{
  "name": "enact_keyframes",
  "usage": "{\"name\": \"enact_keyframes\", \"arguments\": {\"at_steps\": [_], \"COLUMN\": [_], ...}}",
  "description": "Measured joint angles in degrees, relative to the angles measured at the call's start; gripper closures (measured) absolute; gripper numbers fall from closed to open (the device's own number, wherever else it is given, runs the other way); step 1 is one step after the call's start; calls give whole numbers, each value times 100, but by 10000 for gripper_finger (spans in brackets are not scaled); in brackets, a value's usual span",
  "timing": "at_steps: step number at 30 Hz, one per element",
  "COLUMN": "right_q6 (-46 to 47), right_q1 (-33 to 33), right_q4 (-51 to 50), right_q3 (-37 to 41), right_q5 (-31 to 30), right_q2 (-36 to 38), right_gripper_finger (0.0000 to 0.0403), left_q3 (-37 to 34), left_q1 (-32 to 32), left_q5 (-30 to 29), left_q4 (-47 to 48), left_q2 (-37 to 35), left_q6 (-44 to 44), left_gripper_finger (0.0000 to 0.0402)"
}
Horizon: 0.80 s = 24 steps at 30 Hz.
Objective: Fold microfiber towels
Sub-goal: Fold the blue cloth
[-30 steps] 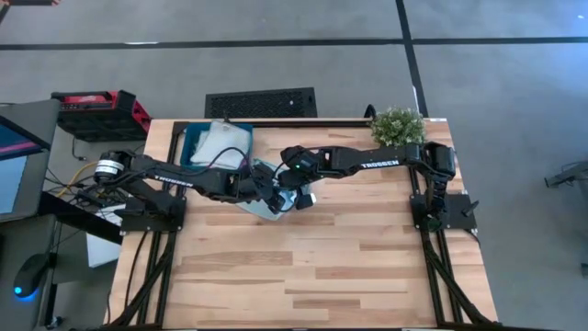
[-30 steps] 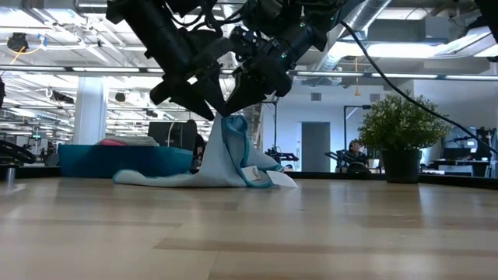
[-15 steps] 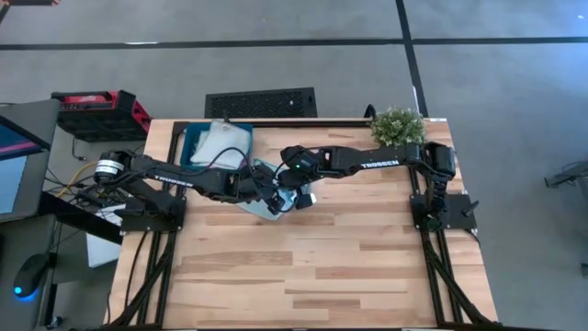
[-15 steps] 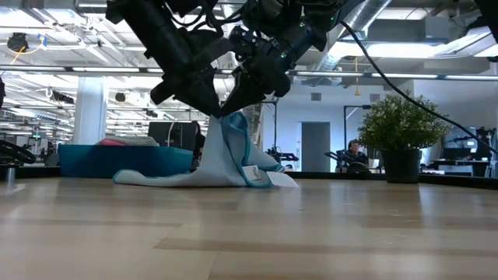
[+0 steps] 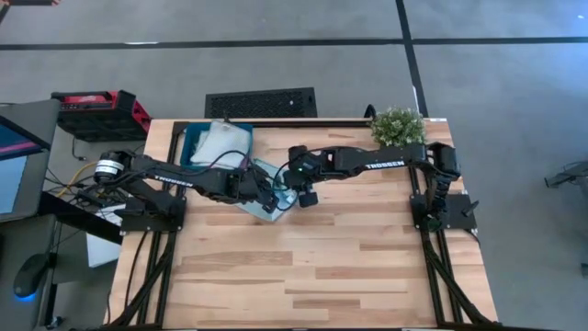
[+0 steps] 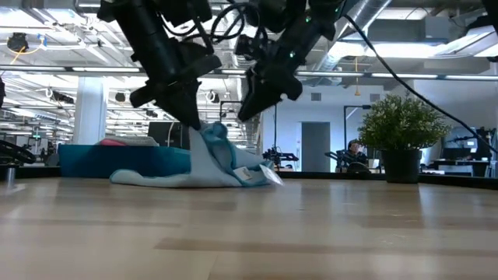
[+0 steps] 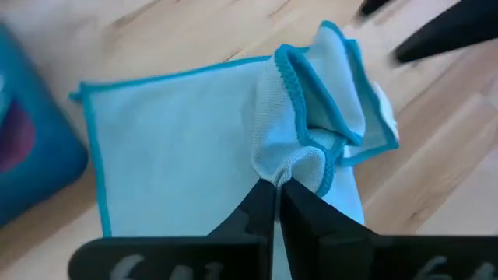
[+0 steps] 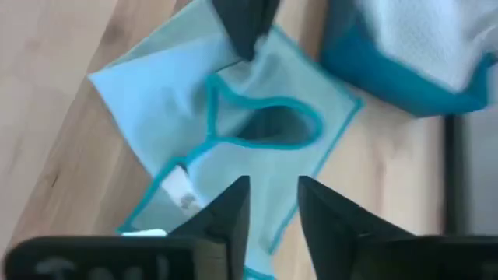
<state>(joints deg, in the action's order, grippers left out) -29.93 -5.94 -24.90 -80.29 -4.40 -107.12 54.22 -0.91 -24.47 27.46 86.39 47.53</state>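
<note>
Beside teal tray (image 5: 193, 147), light blue towel (image 7: 187, 148) is pinched at raised fold by left pincer (image 7: 276, 189); right pincer (image 8: 272, 204), parted and empty, is held just above.

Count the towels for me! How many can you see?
3. A light blue microfiber towel lies on the table, pinched by the left pincer. A pale grey towel and a pink one sit in the teal tray. More may be hidden there.

Light blue towel (image 7: 187, 148) lies rumpled, edge pinched up.
</note>
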Motion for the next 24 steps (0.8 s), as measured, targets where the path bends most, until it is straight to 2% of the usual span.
{"name": "enact_keyframes", "arguments": {"at_steps": [7,16,20,24], "right_q6": [502,643,639,606], "right_q1": [11,20,20,20], "right_q4": [-784,-1298,-1275,-1266], "right_q3": [-17,-22,-22,-20], "right_q5": [-31,-2,-2,-3], "right_q2": [351,996,1182,1188], "right_gripper_finger": [230,240,246,249], "left_q3": [0,-2,-2,-2], "left_q1": [-2,-30,-90,-77], "left_q5": [-328,-501,-442,-431], "left_q4": [753,2049,2240,2232], "left_q2": [0,0,0,0], "left_q6": [1352,3275,3452,3116], "left_gripper_finger": [401,401,401,395]}}
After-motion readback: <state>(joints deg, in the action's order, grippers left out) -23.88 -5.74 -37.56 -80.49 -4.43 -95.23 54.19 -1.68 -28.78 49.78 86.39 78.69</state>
